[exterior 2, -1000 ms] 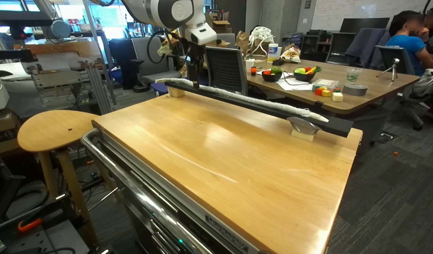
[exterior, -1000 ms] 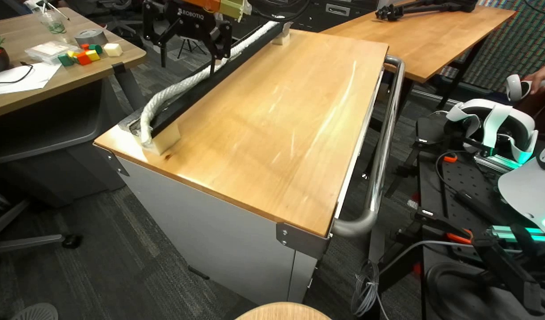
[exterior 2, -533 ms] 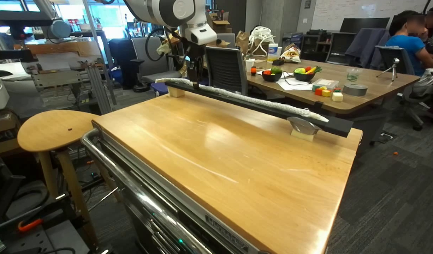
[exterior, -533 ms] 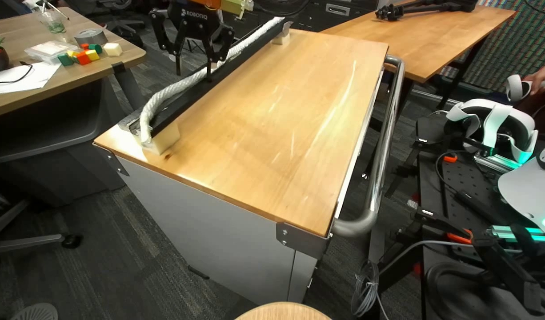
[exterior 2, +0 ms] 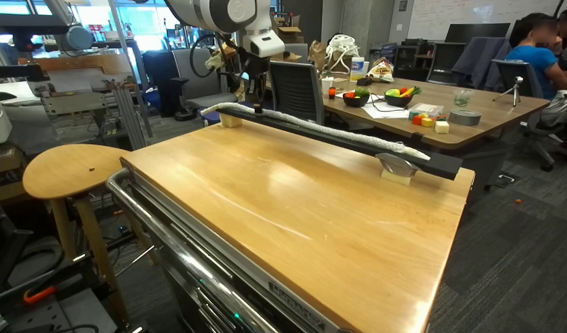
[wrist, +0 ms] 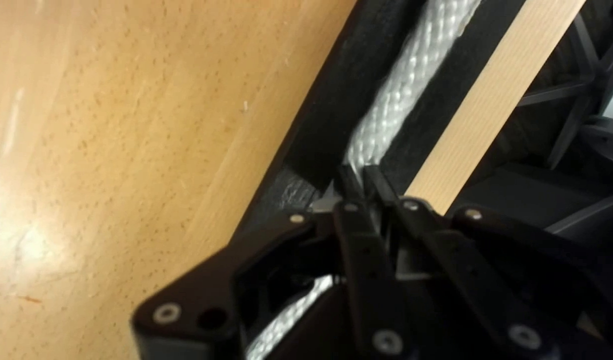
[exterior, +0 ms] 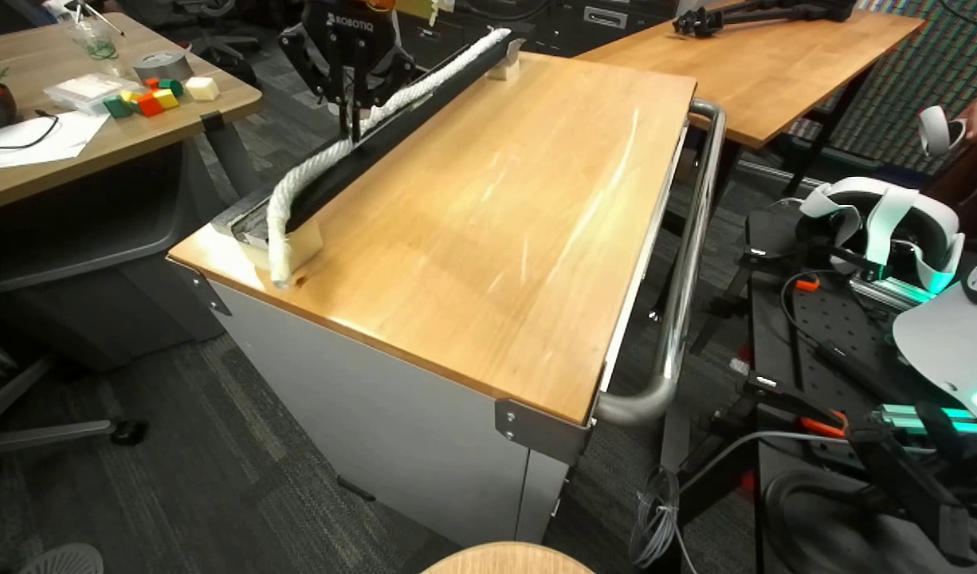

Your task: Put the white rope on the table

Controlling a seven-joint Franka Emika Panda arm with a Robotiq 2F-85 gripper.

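Observation:
The white rope point(exterior: 301, 179) lies lengthwise along a black beam point(exterior 2: 443, 165) that rests on wooden blocks point(exterior: 304, 243) at one long edge of the table point(exterior: 472, 239). In an exterior view one rope end droops over the beam's near end, its tip by the block. The far end lies on the beam beside a silver piece point(exterior 2: 397, 164). My gripper point(exterior: 351, 135) points down over the beam, pinching the rope partway along. In the wrist view the fingertips of my gripper point(wrist: 360, 172) stand close together, with white rope point(wrist: 396, 95) between them and running out ahead.
A shiny metal rail point(exterior: 692, 271) runs along the table's opposite long side. A round wooden stool point(exterior 2: 75, 169) stands by a table end. Behind the beam is a cluttered desk point(exterior 2: 487, 104) with bowls, blocks and tape. Equipment with a white headset point(exterior: 883, 219) stands past the rail.
The gripper's fingers have come together on the rope. The rope's drooping end has swung away from the beam, and its tip hangs lower. The rest of the scene stays put.

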